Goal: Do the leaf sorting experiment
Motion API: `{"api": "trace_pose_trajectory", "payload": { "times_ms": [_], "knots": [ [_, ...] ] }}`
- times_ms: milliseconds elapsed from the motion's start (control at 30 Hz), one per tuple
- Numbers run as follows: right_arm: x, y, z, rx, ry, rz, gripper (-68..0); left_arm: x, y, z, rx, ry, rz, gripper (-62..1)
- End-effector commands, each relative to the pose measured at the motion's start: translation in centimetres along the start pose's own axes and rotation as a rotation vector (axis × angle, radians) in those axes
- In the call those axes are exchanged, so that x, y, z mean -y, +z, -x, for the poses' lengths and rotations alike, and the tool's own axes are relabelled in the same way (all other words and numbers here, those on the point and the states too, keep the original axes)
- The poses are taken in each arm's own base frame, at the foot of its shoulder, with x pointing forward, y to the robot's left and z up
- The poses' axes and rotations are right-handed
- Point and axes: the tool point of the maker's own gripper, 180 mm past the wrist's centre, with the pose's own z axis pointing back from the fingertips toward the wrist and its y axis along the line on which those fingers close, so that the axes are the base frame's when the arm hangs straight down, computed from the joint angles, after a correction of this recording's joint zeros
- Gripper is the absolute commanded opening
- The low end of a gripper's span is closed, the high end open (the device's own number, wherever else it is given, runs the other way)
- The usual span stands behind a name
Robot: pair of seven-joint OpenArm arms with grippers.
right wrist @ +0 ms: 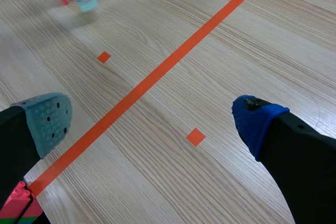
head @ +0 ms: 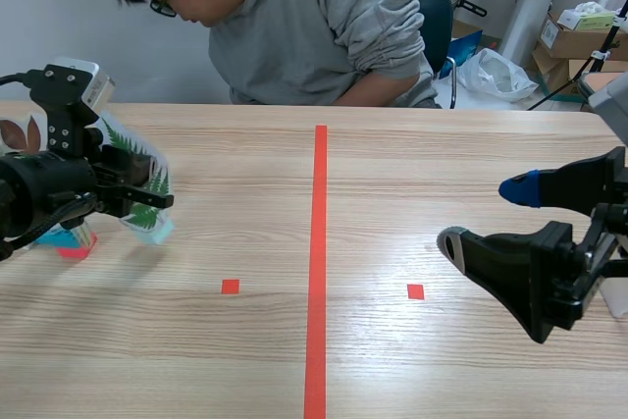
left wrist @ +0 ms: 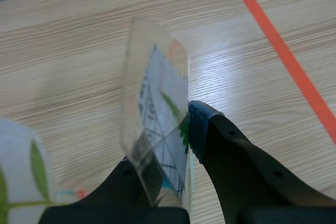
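Wooden table [head: 412, 183] (brown-leaf card [head: 18, 134] seemingly on it)

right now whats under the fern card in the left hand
Bare wooden table lies under the fern card. Beneath the left hand a blue and red piece peeks out, and the hand covers the rest of it.

You have bare bench [head: 392, 183] to pass across the whole middle. At the left edge, the left gripper [head: 145, 183] clamping a leaf card [left wrist: 157, 108] blocks you. A person [head: 314, 26] leans over the far edge.
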Motion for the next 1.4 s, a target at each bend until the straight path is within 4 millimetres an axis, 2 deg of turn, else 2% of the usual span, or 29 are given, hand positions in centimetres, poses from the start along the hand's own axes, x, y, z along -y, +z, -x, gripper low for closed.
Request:
{"api": "trace_pose_trajectory", "payload": {
  "times_ms": [0, 233, 500, 800, 1367],
  "knots": [
    [0.2, 0.2, -1.4, 0.037, 0.024, -0.002, -4.1, -0.8, 0.0, -1.4, 0.041, -0.014, -0.03, -57.3],
    [0.2, 0.2, -1.4, 0.038, 0.024, -0.002, -4.1, -3.7, 0.4, -1.0, 0.016, -0.064, -0.148, -57.3],
    [0.2, 0.2, -1.5, 0.042, 0.024, -0.002, -4.1, -6.3, 0.4, 1.4, -0.017, -0.091, -0.243, -57.3],
    [0.2, 0.2, -1.6, 0.05, 0.023, -0.002, -4.1, -8.4, 0.6, 1.2, -0.016, -0.11, -0.336, -57.3],
    [0.2, 0.2, -1.6, 0.05, 0.023, -0.002, -4.1, -8.2, 0.5, 1.6, -0.026, -0.114, -0.327, -57.3]
  ]
}}
